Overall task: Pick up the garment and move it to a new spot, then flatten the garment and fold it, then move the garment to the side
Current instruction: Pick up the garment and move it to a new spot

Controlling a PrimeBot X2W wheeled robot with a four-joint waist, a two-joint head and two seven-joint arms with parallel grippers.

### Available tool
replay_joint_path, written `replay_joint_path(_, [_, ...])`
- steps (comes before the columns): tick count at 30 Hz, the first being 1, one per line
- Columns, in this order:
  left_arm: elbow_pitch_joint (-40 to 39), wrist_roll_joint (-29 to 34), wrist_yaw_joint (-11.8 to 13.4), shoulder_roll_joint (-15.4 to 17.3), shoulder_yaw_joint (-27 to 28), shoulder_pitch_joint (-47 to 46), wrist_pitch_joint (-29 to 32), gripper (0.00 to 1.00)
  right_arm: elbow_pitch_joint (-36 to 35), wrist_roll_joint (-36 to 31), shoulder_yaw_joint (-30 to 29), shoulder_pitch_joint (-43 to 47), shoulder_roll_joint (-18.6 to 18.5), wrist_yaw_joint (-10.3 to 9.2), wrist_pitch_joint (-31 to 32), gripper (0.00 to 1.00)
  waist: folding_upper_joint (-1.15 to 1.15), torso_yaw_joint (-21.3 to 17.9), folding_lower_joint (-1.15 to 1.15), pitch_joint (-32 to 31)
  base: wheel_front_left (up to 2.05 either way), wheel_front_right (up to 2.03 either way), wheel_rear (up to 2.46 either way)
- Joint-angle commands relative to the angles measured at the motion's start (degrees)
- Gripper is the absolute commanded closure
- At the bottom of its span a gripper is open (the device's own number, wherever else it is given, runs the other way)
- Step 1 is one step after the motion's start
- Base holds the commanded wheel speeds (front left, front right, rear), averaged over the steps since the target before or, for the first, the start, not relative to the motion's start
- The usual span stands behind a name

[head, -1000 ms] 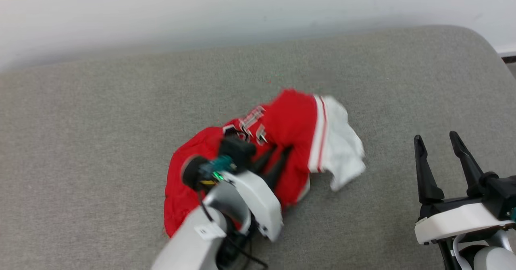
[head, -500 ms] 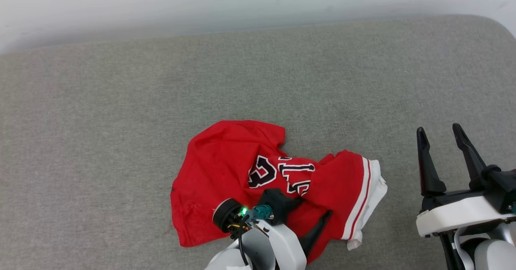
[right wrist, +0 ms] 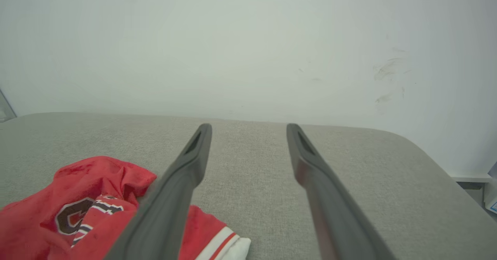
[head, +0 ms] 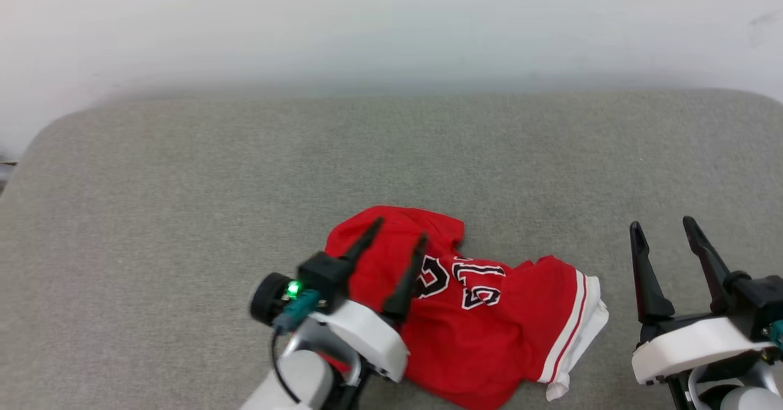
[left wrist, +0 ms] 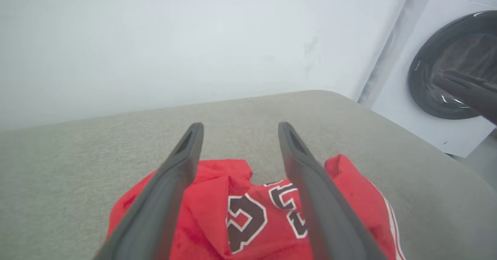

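On the grey worktop (head: 183,183) the shirt (head: 489,336) lies crumpled. Left tool (head: 397,238) stands apart over it, empty; right tool (head: 662,226) apart, beside it.

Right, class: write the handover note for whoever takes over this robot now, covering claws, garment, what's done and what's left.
Left claw: open, empty, above the left end of the garment.
Right claw: open, empty, off to the garment's right.
Garment: crumpled on the grey padded surface, lettering up, held by nothing.
Done: garment set down.
Left: flatten, fold, move aside.
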Motion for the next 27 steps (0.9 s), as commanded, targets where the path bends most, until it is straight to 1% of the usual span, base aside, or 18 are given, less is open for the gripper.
replay_joint_path(1, [-0.61, 0.31, 1.24, 0.85, 1.45, 1.07, -1.05, 0.00, -0.32, -0.13, 0.00, 1.09, 0.07, -0.04, 0.30, 0.00, 0.00, 1.11, 0.00, -1.19, 0.00, 0.00, 0.00])
replay_joint_path(6, [-2.37, -0.36, 4.68, 3.39, 6.87, 2.39, -2.88, 0.00, -1.14, -0.01, -0.23, 2.67, 0.07, -0.04, 1.33, 0.00, 0.00, 2.53, 0.00, -2.52, 0.00, 0.00, 0.00])
replay_joint_path(11, [-3.99, -0.21, 6.63, 6.51, 10.40, 4.42, -3.42, 0.00, -1.57, 0.55, -0.68, 4.45, 0.07, -0.04, 2.32, 0.00, 0.00, 3.34, 0.00, -4.11, 0.00, 0.00, 0.00])
replay_joint_path(13, [-4.56, -0.16, 7.08, 7.83, 11.08, 5.38, -3.43, 0.00, -1.72, 0.77, -0.63, 4.96, 0.07, -0.04, 2.55, 0.00, 0.00, 3.25, 0.00, -4.51, 0.00, 0.00, 0.00])
replay_joint_path(14, [-4.56, -0.16, 7.08, 7.83, 11.08, 5.38, -3.43, 0.00, -1.72, 0.77, -0.63, 4.96, 0.07, -0.04, 2.55, 0.00, 0.00, 3.25, 0.00, -4.51, 0.00, 0.00, 0.00])
replay_joint_path(19, [-5.88, -0.38, 7.97, 10.18, 11.89, 8.60, -2.24, 0.00, -2.01, 0.99, -0.16, 6.03, 0.06, -0.04, 2.98, 0.00, 0.00, 2.56, 0.00, -5.52, 0.00, 0.00, 0.00])
replay_joint_path(27, [-7.63, -0.70, 8.88, 11.10, 11.63, 11.26, -1.16, 0.00, -2.33, 1.92, -0.04, 7.36, 0.07, -0.04, 3.58, 0.00, 0.00, 1.75, 0.00, -5.53, 0.00, 0.00, 0.00])
